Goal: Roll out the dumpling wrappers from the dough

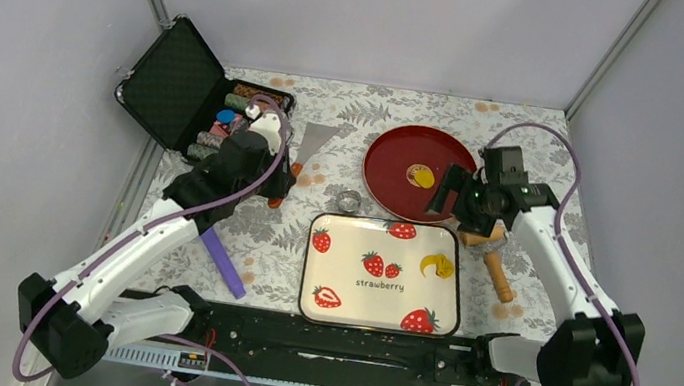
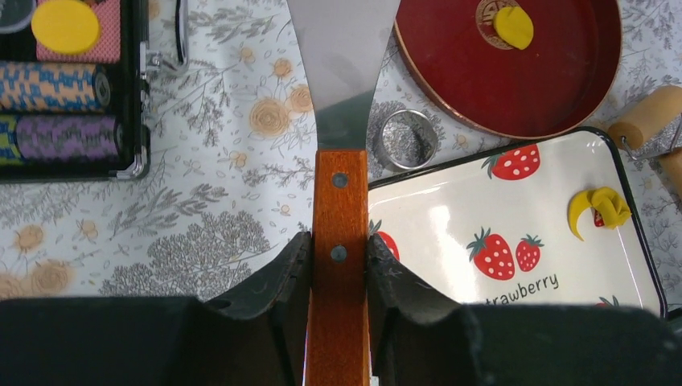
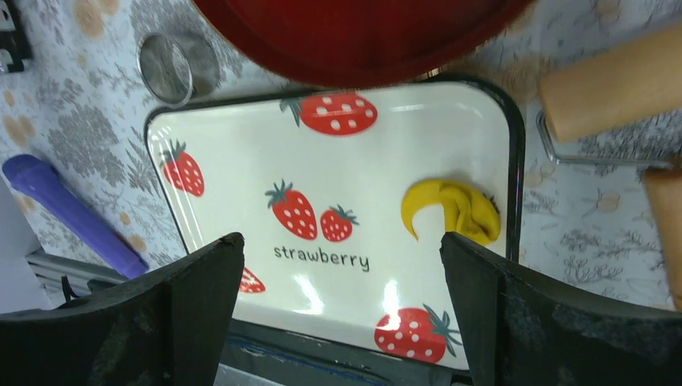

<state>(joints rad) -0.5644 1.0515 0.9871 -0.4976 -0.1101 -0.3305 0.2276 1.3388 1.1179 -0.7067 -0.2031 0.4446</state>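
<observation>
Four risks we see, left to right.

1. Open chip case (image 1: 177, 79) sits far left, with the left gripper (image 1: 251, 165) just beside it. Its jaws are clamped on the wooden handle of the scraper (image 2: 342, 72), blade pointing out over the tablecloth (image 2: 241, 201). The blade is long and reaches well past the jaws, so a wide swing can clip the case. A side load on the blade can twist it in the jaws. Purple tool (image 1: 223, 259) lies partly under that arm, so a low move may drag it.

2. Ring cutter (image 2: 408, 138) stands loose just off the far left corner of the tray (image 1: 347, 275), close to the blade. We'd expect it to get knocked if the scraper heads for the tray.

3. One small piece of dough (image 2: 513, 26) lies on the red plate (image 1: 396, 175), near its centre. Leftover dough (image 3: 457, 211) is a folded crescent on the tray, close to the right rim. Rolled there, the rolling pin (image 1: 495, 260) rides up on the rim, and the dough smears into the wall or sticks to the wood. We'd shift it toward centre first.

4. Right gripper (image 3: 338, 269) hangs over the tray's right side, jaws wide apart, holding nothing. The rolling pin lies on the tablecloth just right of the tray, partly under that arm. It's round wood, so an off-centre pinch can send it rolling off or into the tray.
</observation>
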